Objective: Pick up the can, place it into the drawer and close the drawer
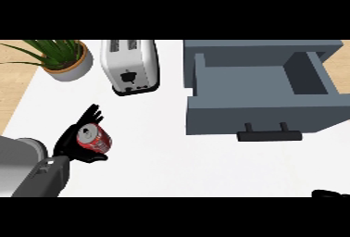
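White counter (171,152): L hand (74,141) open beside can (93,138)

White counter (205,171) over wood floor (14,78), with potted plant (61,58) and toaster (130,65)

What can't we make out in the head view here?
- Right hand: only a black sliver shows at the lower right edge; its fingers cannot be read.
- Red metal can: far side hidden from view, the black left hand open beside it.
- Potted green plant: leaves cut off by the top edge.
- Open grey drawer: inner front wall unseen.
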